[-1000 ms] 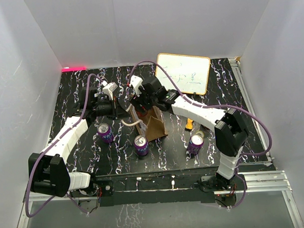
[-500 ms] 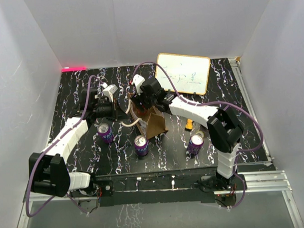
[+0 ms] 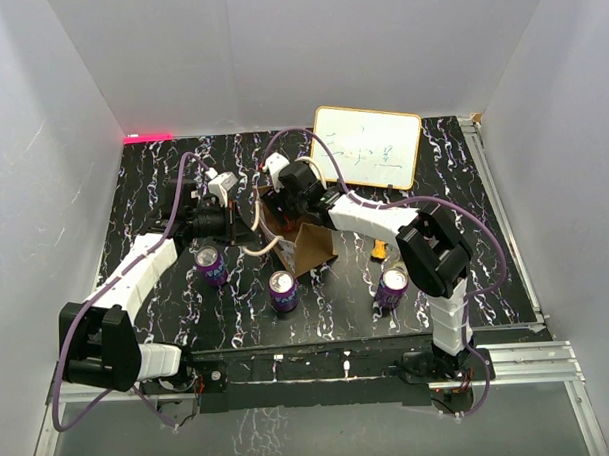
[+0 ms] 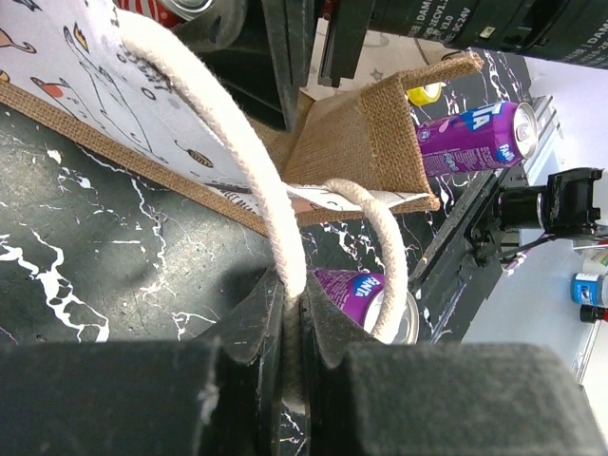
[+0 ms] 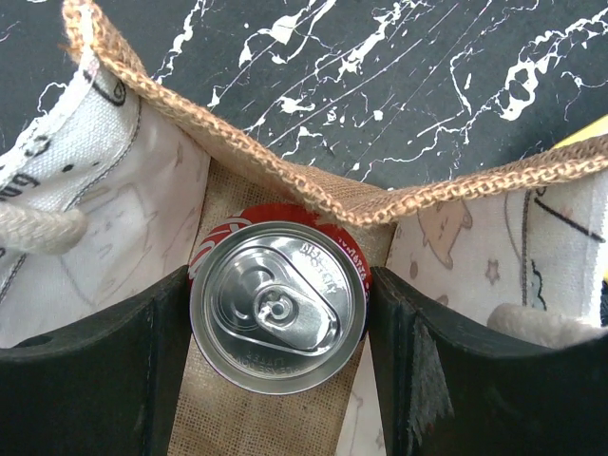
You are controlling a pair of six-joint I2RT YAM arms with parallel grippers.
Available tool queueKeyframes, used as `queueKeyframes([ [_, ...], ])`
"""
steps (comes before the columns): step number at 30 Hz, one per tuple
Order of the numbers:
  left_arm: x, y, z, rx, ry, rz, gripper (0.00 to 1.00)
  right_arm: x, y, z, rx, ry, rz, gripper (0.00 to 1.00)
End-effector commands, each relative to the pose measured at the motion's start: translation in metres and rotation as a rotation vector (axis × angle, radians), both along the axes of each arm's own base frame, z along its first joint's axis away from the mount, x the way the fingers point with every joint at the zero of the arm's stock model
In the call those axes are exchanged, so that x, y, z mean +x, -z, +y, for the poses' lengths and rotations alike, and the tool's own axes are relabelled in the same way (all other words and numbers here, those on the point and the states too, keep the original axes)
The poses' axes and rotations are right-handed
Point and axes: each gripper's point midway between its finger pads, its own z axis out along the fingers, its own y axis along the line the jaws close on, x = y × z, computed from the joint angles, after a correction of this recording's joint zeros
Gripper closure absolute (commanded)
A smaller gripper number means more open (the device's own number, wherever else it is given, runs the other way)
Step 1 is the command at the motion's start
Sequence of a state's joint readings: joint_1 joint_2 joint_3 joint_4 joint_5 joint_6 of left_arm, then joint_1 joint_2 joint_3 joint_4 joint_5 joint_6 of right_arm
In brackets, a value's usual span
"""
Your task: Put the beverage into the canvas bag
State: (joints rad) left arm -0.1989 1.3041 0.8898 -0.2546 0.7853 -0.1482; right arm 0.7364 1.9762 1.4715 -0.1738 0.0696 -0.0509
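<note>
Red-rimmed silver beverage can point(image 5: 277, 306) clamped by right gripper point(image 5: 277, 366) inside tan burlap canvas bag point(image 5: 313, 195). Left gripper point(image 4: 294, 318) pinches cream rope handle point(image 4: 233, 142). Risk: handle slips, bag mouth collapses against can.

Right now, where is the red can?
In the right wrist view, the red can sits upright in the right gripper, inside the open canvas bag, which stands mid-table just beyond the middle purple can.

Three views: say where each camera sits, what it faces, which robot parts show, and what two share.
Top external: above and behind, looking down at the table; left arm and right arm show.
Left wrist: low, facing the canvas bag; left gripper pinching its handle.
Right wrist: looking down into the bag; right gripper holding a red can.
Shared: the bag.
</note>
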Motion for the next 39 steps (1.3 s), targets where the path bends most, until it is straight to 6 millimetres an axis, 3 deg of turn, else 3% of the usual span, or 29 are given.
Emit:
queueKeyframes([
  [1, -0.001, -0.004, 0.0, 0.001, 0.017, -0.008, 1.0, 0.03, -0.063, 0.021, 0.158, 0.026, -0.146, 0.92],
  [5, 0.004, -0.002, 0.004, 0.028, -0.012, -0.028, 1.0, 0.019, -0.049, 0.028, 0.155, -0.041, -0.095, 0.9],
  [9, 0.006, 0.0, 0.005, 0.036, -0.011, -0.023, 1.0, 0.013, -0.041, 0.031, 0.151, -0.07, -0.068, 0.82],
  [13, 0.01, 0.004, 0.007, 0.054, -0.025, -0.018, 1.0, 0.009, -0.044, 0.034, 0.163, -0.102, -0.055, 0.74],
  [19, 0.016, 0.01, 0.011, 0.085, -0.045, -0.006, 1.0, -0.003, -0.052, 0.046, 0.196, -0.19, -0.039, 0.69],
  [23, 0.016, 0.012, 0.012, 0.095, -0.047, -0.006, 1.0, -0.008, -0.048, 0.052, 0.19, -0.231, -0.023, 0.67],
  [31, 0.015, 0.012, 0.012, 0.095, -0.045, -0.011, 1.0, -0.002, -0.039, 0.052, 0.154, -0.226, -0.018, 0.46],
  [39, 0.015, 0.011, 0.012, 0.094, -0.047, -0.021, 1.0, 0.002, -0.06, 0.044, 0.134, -0.208, -0.069, 0.19],
])
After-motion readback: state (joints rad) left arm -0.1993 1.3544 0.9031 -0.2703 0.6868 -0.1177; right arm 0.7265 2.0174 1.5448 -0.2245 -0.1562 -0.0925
